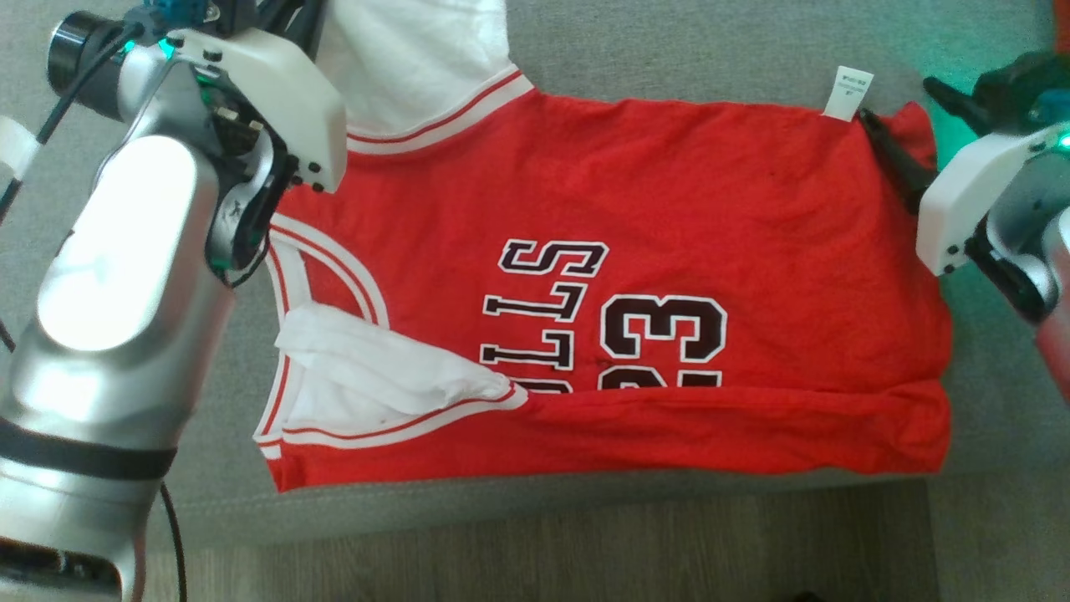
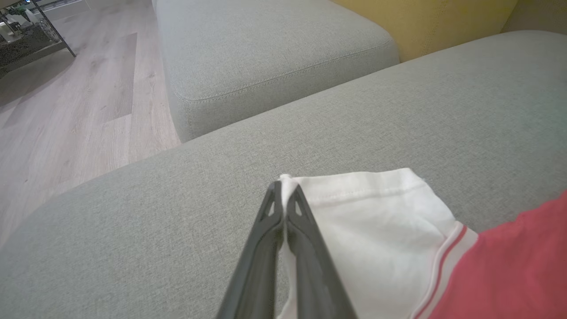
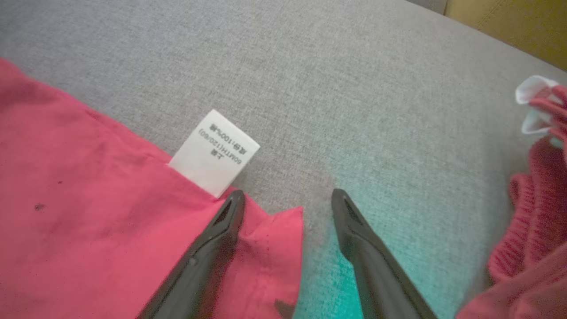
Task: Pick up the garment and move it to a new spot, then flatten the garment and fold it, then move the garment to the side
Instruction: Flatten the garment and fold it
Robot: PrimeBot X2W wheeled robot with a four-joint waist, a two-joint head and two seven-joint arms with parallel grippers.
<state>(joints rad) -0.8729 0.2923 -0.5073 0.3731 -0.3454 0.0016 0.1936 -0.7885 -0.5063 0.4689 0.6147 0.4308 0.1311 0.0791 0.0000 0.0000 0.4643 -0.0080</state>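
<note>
A red jersey, the garment, lies spread on the grey sofa seat, with black lettering and white sleeves. My left gripper is shut on the corner of the white sleeve at the garment's far left. My right gripper stands open at the garment's far right hem corner. One finger rests on the red cloth just below the white care label. The other finger is over bare sofa. The near edge of the garment is folded over.
The sofa's front edge runs just below the garment, with wooden floor beyond it. A second grey cushion and a yellow backrest lie past the sleeve. A red knitted item lies right of my right gripper.
</note>
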